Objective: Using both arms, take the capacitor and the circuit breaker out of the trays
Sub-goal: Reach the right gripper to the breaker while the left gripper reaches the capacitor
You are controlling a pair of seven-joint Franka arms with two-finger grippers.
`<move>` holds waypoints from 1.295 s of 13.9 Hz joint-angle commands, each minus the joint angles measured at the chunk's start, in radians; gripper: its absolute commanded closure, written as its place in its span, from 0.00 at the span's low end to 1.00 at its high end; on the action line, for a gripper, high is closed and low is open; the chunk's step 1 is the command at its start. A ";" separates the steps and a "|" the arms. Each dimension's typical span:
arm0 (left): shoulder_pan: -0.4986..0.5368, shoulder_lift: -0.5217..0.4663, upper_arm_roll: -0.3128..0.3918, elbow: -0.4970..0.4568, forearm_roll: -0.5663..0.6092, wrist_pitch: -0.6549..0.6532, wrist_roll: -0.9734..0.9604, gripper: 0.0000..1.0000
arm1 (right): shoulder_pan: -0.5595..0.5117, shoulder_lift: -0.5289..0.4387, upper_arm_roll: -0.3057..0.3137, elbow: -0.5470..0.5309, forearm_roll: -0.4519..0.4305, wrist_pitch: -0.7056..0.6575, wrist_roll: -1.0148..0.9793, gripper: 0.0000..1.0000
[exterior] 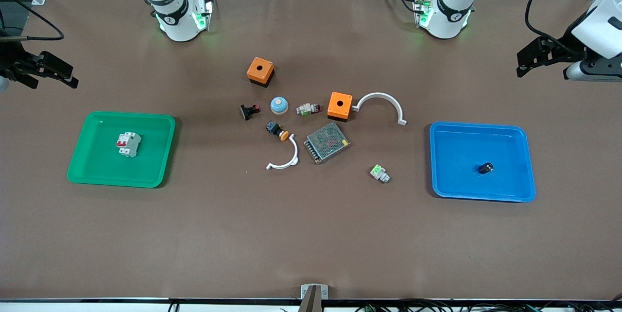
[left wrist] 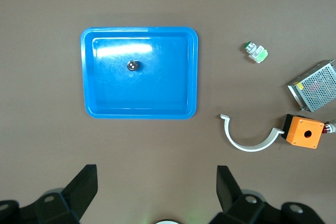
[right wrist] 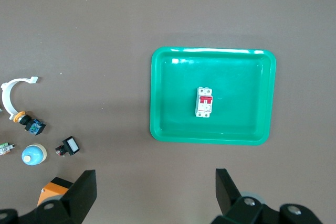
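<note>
The capacitor (exterior: 486,168), a tiny black cylinder, lies in the blue tray (exterior: 457,151) toward the left arm's end of the table. It also shows in the left wrist view (left wrist: 132,66), inside the blue tray (left wrist: 157,98). The breaker (exterior: 128,144), white-grey with red levers, lies in the green tray (exterior: 97,166) toward the right arm's end. It also shows in the right wrist view (right wrist: 204,102), in the green tray (right wrist: 236,124). My left gripper (exterior: 521,65) (left wrist: 157,182) is open and empty, raised beside the blue tray. My right gripper (exterior: 74,76) (right wrist: 156,184) is open and empty, raised beside the green tray.
Loose parts lie mid-table: two orange boxes (exterior: 260,71) (exterior: 339,106), two white curved clips (exterior: 381,104) (exterior: 285,158), a metal mesh box (exterior: 327,142), a black pushbutton with orange cap (exterior: 277,130), a blue-domed part (exterior: 279,105), a green-and-white block (exterior: 380,173).
</note>
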 commanded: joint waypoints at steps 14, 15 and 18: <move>0.097 0.236 0.012 -0.218 0.035 0.418 0.014 0.00 | -0.042 0.281 0.001 0.132 0.005 0.016 -0.004 0.00; 0.117 0.256 0.011 -0.269 0.035 0.504 0.014 0.00 | -0.045 0.335 0.001 0.170 -0.010 0.016 -0.008 0.00; 0.153 0.336 0.011 -0.358 0.035 0.703 0.017 0.00 | -0.056 0.367 0.001 0.124 -0.082 0.093 0.001 0.00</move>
